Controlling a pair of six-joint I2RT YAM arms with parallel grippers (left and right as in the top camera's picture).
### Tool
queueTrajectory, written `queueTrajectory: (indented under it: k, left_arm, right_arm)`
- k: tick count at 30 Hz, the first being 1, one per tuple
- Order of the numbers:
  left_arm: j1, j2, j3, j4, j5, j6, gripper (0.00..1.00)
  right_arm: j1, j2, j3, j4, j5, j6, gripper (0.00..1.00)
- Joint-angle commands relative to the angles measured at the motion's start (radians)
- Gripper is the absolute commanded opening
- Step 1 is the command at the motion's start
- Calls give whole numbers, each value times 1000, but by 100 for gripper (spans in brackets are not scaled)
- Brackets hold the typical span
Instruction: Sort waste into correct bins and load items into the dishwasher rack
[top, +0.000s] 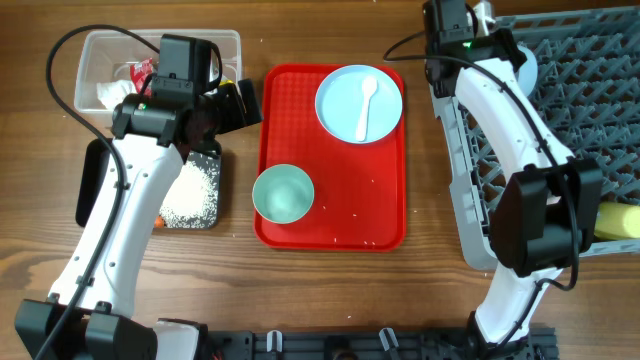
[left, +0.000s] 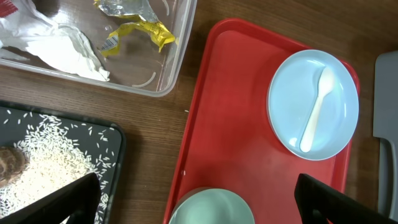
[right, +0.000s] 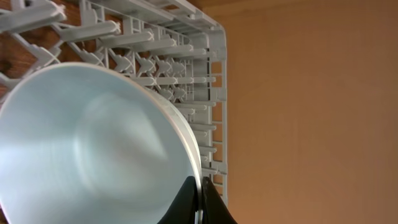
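Observation:
My right gripper is shut on the rim of a light blue bowl, held on edge over the pegs of the grey dishwasher rack. Overhead, that gripper is at the rack's far left corner. My left gripper is open, its fingers spread wide off to one side of a second light blue bowl on the red tray. A light blue plate carries a white spoon. The clear tub holds a white napkin and a yellow wrapper. Rice lies in the black tray.
The flat red serving tray lies between the bins and the rack. A yellow cup lies in the rack's right side. A brown lump sits in the rice, and an orange bit shows at the black tray's near edge.

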Motion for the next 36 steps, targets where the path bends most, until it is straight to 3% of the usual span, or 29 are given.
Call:
queueTrajectory:
  k: [1, 6, 8, 17, 36]
  left_arm:
    - [3, -4, 6, 2, -9, -2, 100]
    - [3, -4, 6, 2, -9, -2, 100]
    - [3, -4, 6, 2, -9, -2, 100]
    - [3, -4, 6, 2, -9, -2, 100]
    - [3, -4, 6, 2, -9, -2, 100]
  right_arm:
    - [28, 39, -3, 6, 31, -54, 5]
    - [34, 76, -3, 47, 248, -111, 4]
    - [36, 76, -3, 107, 292, -207, 4]
    - [79, 76, -3, 90, 175, -224, 4]
    - [43, 77, -4, 73, 119, -206, 4]
